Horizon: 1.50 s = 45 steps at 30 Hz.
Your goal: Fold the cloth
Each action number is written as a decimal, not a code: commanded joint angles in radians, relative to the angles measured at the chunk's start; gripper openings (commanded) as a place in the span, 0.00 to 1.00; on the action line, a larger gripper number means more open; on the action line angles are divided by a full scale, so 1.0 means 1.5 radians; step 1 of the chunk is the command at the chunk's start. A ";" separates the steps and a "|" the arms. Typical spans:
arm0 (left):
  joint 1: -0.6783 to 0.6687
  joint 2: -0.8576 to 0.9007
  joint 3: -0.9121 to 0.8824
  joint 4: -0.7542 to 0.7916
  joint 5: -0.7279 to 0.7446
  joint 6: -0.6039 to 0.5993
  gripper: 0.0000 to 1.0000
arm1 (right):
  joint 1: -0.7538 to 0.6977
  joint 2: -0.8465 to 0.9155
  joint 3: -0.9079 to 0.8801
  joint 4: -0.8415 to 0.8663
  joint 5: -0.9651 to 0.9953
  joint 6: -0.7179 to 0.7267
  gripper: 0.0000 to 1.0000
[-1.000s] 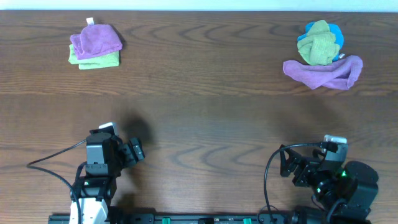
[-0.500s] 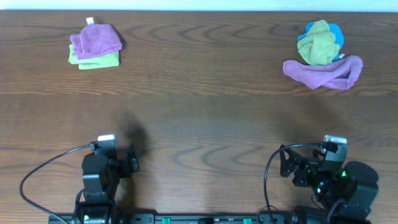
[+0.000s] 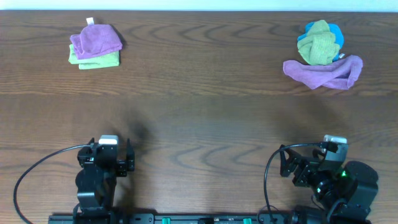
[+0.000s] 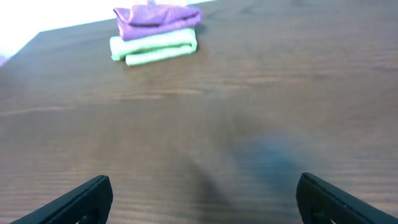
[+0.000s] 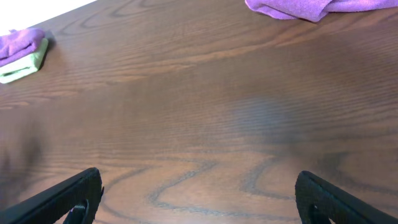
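Observation:
The purple cloth [image 3: 95,38] lies folded on top of a lime-green folded cloth [image 3: 93,60] at the far left of the table, with its white tag pointing to the far edge. It also shows in the left wrist view [image 4: 158,14] and at the left edge of the right wrist view [image 5: 18,43]. My left gripper [image 3: 106,155] is open and empty near the front edge, far from the cloth; its fingers [image 4: 202,199] are spread wide. My right gripper [image 3: 291,167] is open and empty at the front right, and the right wrist view [image 5: 199,199] shows its fingers spread.
A second purple cloth [image 3: 324,72] lies rumpled in a long band at the far right, also in the right wrist view [image 5: 298,7]. Behind it is a pile of green and blue cloths [image 3: 320,42]. The brown wooden table [image 3: 205,118] lies between.
My left arm has risen and turned from facing right to facing the far side. The right arm and the cloths have not moved.

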 commanded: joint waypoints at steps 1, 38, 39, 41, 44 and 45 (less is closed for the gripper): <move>-0.002 -0.031 -0.013 -0.008 -0.014 0.012 0.95 | -0.003 -0.003 -0.001 -0.001 -0.007 -0.009 0.99; -0.003 -0.031 -0.012 -0.009 -0.096 -0.083 0.95 | -0.003 -0.003 -0.001 -0.001 -0.007 -0.009 0.99; -0.003 -0.031 -0.012 -0.009 -0.096 -0.083 0.95 | -0.003 -0.003 -0.001 -0.001 -0.007 -0.009 0.99; -0.003 -0.031 -0.012 -0.009 -0.096 -0.083 0.95 | -0.003 -0.003 -0.001 -0.001 -0.007 -0.009 0.99; -0.003 -0.031 -0.012 -0.009 -0.096 -0.083 0.95 | -0.003 -0.003 -0.001 -0.001 -0.007 -0.009 0.99; -0.003 -0.031 -0.012 -0.009 -0.096 -0.083 0.95 | -0.003 -0.003 -0.001 -0.001 -0.007 -0.009 0.99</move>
